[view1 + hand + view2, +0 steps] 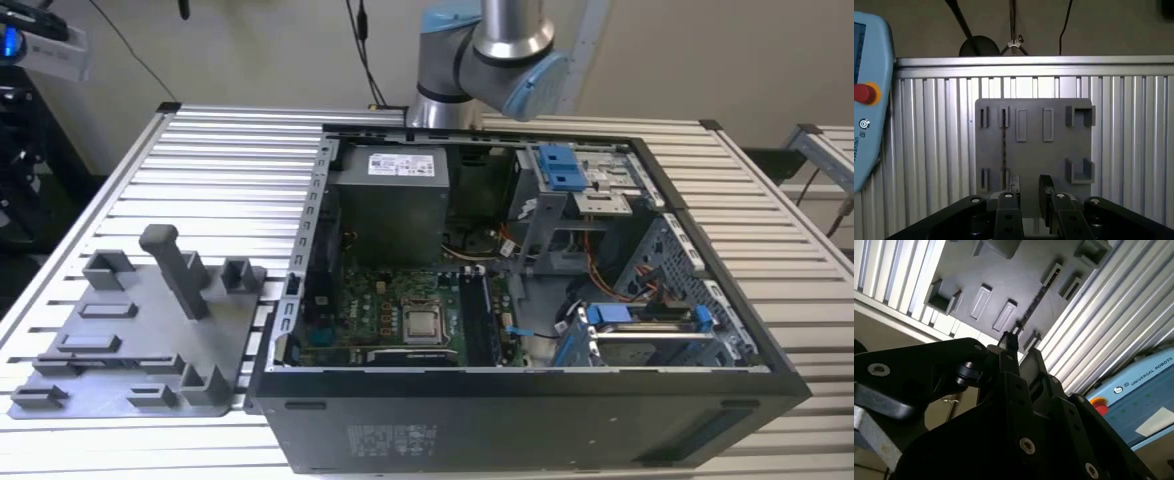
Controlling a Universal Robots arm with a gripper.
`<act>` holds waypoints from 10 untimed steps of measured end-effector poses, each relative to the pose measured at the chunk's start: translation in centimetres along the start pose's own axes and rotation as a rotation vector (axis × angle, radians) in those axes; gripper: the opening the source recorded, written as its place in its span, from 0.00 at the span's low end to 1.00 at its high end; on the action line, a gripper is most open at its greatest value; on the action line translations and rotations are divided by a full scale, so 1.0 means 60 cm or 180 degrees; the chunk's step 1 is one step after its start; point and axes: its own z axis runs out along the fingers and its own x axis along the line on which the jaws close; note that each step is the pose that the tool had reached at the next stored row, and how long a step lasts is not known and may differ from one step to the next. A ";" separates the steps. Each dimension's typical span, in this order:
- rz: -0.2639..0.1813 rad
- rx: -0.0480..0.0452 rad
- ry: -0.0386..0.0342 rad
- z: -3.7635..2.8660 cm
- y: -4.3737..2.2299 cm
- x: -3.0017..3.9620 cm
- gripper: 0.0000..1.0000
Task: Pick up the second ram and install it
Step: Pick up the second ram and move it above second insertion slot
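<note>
The second ram (1003, 150) is a thin dark stick standing on its edge in two slots of the grey fixture tray (1054, 155). The second wrist view shows the same ram (1031, 307) as a dark line across the tray (1004, 270). My gripper (1029, 189) hangs well above the tray, open, with nothing between its fingers. In the second wrist view the gripper (1021, 352) points toward the tray's near edge, beside the ram's end. The tray (147, 340) lies at the exterior view's left, and the arm (494, 60) rises out of that picture.
An open computer case (694, 400) with its motherboard (400, 320) lies on the slatted table (227, 170), to the right of the tray in the exterior view. An upright post (171, 265) stands on the tray. A blue-white pendant (869, 100) lies beside the tray.
</note>
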 end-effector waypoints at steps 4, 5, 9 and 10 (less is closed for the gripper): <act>0.0000 0.0001 0.0000 0.001 0.000 0.000 0.30; 0.0001 0.0004 0.0000 0.003 0.000 0.000 0.30; 0.0041 0.0019 -0.0002 0.014 -0.001 0.004 0.30; 0.0056 0.0021 -0.0002 0.017 -0.001 0.005 0.30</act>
